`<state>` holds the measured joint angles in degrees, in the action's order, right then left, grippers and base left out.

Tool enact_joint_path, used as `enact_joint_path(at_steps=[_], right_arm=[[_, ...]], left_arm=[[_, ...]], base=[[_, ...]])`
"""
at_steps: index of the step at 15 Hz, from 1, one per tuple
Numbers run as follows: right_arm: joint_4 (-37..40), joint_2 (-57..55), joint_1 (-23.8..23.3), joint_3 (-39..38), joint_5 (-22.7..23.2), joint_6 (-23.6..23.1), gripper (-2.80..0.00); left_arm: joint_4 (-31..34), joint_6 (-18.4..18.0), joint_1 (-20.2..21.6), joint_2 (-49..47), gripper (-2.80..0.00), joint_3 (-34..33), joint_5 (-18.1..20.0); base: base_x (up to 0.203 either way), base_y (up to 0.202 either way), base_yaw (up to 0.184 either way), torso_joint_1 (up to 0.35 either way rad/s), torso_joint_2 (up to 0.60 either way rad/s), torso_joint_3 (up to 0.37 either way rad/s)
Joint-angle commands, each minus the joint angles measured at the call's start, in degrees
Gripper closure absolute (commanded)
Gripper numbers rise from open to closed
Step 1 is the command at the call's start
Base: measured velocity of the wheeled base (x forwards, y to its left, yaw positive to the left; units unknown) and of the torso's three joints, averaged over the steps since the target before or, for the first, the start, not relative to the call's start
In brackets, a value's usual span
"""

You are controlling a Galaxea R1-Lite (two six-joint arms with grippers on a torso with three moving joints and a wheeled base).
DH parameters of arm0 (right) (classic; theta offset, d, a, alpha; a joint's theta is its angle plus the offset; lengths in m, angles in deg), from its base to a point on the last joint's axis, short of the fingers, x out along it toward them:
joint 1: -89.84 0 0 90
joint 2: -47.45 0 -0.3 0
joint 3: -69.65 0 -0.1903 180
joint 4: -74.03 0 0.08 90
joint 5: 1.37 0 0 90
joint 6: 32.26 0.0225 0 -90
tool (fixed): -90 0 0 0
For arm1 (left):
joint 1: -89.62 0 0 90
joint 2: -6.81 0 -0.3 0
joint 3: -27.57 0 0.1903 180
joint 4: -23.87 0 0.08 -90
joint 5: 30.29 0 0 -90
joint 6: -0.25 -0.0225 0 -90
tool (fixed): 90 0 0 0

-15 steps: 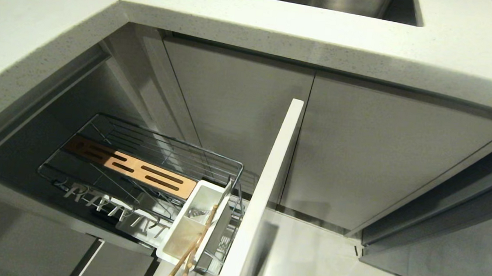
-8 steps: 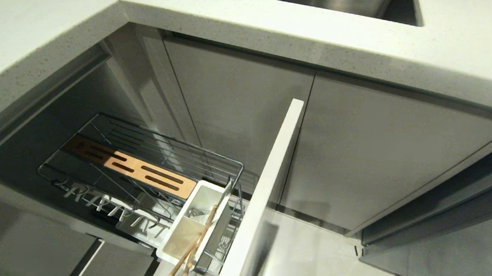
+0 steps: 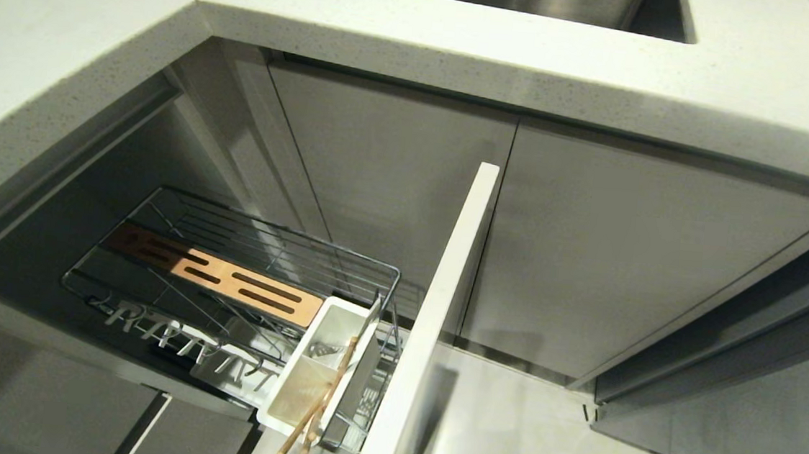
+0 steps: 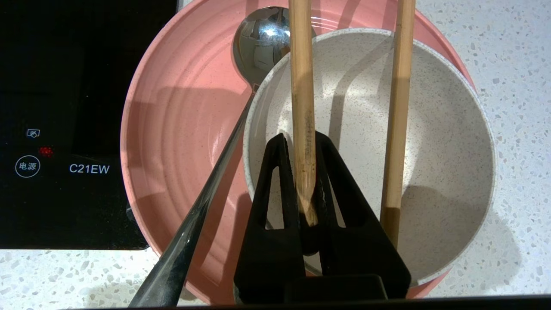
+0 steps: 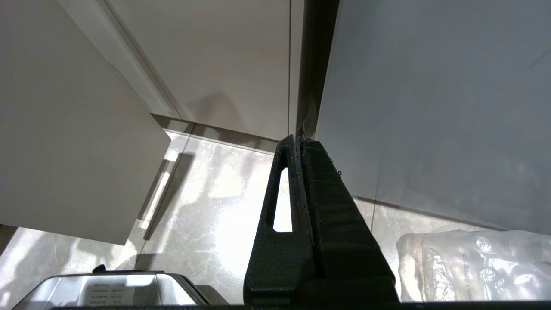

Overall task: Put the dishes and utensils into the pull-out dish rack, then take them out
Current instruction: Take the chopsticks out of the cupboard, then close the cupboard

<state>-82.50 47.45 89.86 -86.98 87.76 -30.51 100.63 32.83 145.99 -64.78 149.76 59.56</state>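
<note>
1. The left pincer (image 4: 304, 146) is clamped on one chopstick (image 4: 301, 86) over the cream bowl (image 4: 439, 142).
2. The bowl and spoon (image 4: 258, 38) rest in the pink plate (image 4: 172, 142) on the table (image 4: 508, 56).
3. The right pincer (image 5: 299, 140) hangs closed and empty near the floor (image 5: 206, 202).
4. The dish rack (image 3: 227, 278) stands pulled out, chopsticks (image 3: 318, 408) in its white caddy (image 3: 290, 391).

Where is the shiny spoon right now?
In the left wrist view, the spoon lies on the pink plate, touching the white bowl, beside the black cooktop.
</note>
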Motion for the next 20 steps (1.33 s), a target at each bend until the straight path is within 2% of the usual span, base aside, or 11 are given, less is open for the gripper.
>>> enact_joint_path(at_steps=[1, 4, 5, 15, 20], right_arm=[[0.0, 0.0, 0.0, -0.1, 0.0, 0.0, 0.00], [0.0, 0.0, 0.0, -0.1, 0.0, 0.0, 0.00], [0.0, 0.0, 0.0, -0.1, 0.0, 0.0, 0.00], [0.0, 0.0, 0.0, -0.2, 0.0, 0.0, 0.00], [0.0, 0.0, 0.1, -0.2, 0.0, 0.0, 0.00]], left_arm=[[0.3, 0.2, 0.1, -0.1, 0.00, 0.0, 0.0], [0.0, 0.2, 0.0, -0.1, 0.00, -0.7, 0.0], [-0.2, 0.2, 0.0, -0.2, -2.80, -0.6, 0.0], [-2.2, 0.5, 0.1, 0.2, -2.80, -0.2, -0.1], [-6.3, 2.9, 0.6, 1.1, -2.80, 1.5, -0.7]], base=[[0.000, 0.000, 0.000, 0.000, 0.00, 0.000], [0.000, 0.000, 0.000, 0.000, 0.00, 0.000], [0.000, 0.000, 0.000, 0.000, 0.00, 0.000], [0.000, 0.000, 0.000, 0.000, 0.00, 0.000], [0.000, 0.000, 0.000, 0.000, 0.00, 0.000]])
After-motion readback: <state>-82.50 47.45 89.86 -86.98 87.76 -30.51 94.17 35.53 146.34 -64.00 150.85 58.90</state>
